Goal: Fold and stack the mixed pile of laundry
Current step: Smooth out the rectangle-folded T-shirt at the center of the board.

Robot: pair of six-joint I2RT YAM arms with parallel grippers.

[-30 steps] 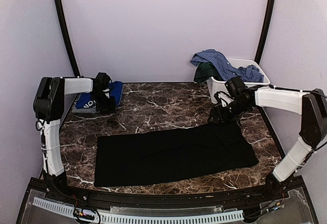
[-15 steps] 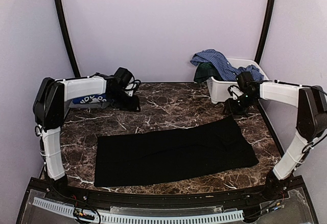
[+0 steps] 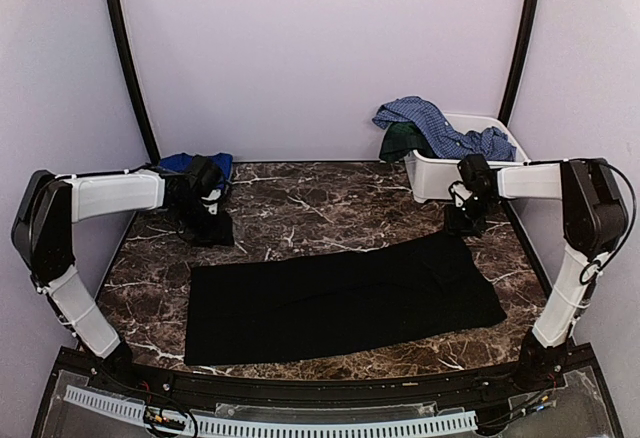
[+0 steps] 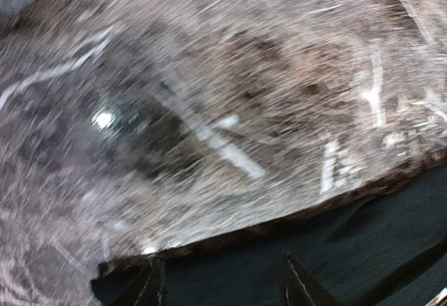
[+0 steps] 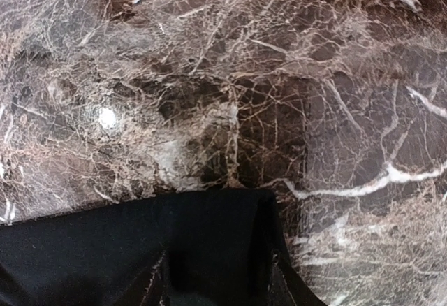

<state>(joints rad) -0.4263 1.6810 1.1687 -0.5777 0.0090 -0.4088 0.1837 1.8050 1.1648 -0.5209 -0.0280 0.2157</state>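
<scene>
Left gripper [image 4: 221,267] hangs parted at the ten-o'clock corner of the black garment [image 3: 340,298]; right gripper [image 5: 218,264], parted, straddles its two-o'clock corner.

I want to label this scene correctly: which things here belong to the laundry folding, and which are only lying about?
Belong to the job:
black garment, spread flat
blue checked shirt, over the bin
dark green garment, beside it
royal-blue tee, far left

Only lying about:
white bin
marble table
</scene>
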